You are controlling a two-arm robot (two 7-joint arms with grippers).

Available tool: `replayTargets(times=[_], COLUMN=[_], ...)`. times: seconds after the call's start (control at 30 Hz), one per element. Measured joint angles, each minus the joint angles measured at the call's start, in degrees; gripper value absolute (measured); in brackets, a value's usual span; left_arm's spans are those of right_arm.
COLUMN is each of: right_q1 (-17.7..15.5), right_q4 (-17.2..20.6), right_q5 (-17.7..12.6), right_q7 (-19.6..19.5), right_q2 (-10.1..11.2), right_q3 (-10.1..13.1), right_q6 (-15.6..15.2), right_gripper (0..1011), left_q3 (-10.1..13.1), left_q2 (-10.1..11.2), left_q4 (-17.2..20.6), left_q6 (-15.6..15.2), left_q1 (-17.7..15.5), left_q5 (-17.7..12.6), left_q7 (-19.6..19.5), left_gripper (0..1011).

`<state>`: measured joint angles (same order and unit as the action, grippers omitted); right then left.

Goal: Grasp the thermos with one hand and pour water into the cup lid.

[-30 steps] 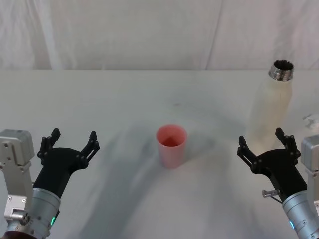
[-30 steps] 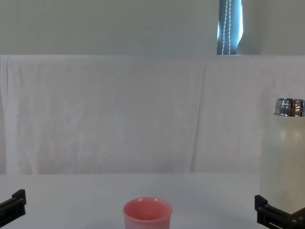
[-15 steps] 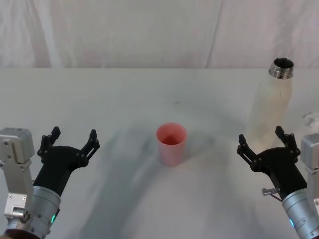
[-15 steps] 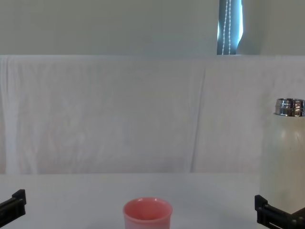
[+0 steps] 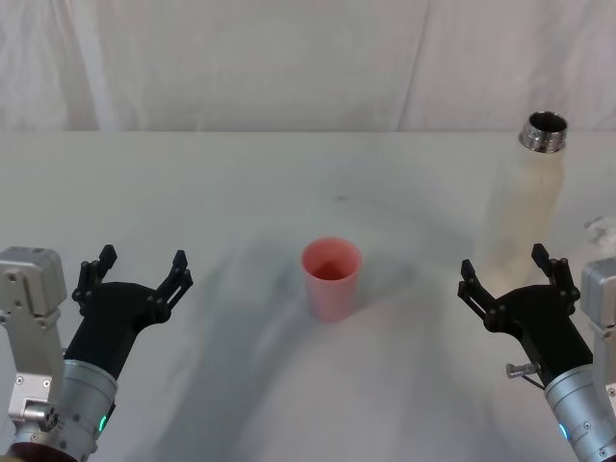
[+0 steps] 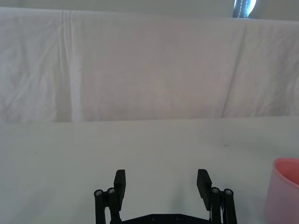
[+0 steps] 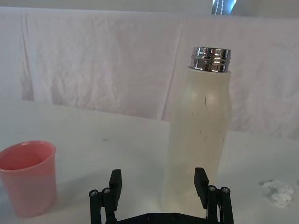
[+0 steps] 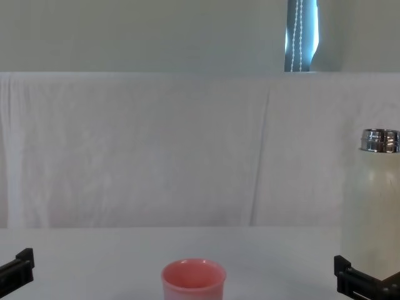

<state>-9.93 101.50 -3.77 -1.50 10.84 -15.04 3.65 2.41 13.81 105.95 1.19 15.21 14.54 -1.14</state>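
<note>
Thermos (image 5: pixel 521 199) upright on tabletop (image 5: pixel 241 183) just beyond our right gripper (image 5: pixel 507 276), fingers spread and empty; we'd ease forward, centre mid-body, then clamp, cup (image 5: pixel 332 280) well left; left gripper (image 5: pixel 135 274) idle, spread.

Lab setup: white-draped table (image 5: pixel 241 192)

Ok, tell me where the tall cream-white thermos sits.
The tall cream-white thermos stands upright at the table's right side in the head view, just beyond the open right gripper, right of the small pink cup.
</note>
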Motion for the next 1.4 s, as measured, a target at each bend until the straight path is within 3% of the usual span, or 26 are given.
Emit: replayTargets(times=[0.27, 0.87, 1.4], right_q1=[0.00, 2.93, 6.41], right_q4=[0.00, -3.92, -8.03], right_q5=[-0.02, -3.76, -1.50], right_q7=[0.07, 3.36, 5.77], right_q2=[-0.11, -4.88, -6.28], right_q3=[0.13, 5.32, 6.90], right_q6=[0.00, 1.32, 1.69], right_gripper=[1001, 1001, 1001], left_q3=[0.00, 0.00, 0.00], left_q2=[0.00, 0.00, 0.00], left_q4=[0.00, 0.00, 0.00], left_q6=[0.00, 0.00, 0.00], left_q1=[0.00, 0.00, 0.00], left_q5=[0.00, 0.00, 0.00], left_q7=[0.00, 0.00, 0.00], left_gripper=[1001, 1001, 1001])
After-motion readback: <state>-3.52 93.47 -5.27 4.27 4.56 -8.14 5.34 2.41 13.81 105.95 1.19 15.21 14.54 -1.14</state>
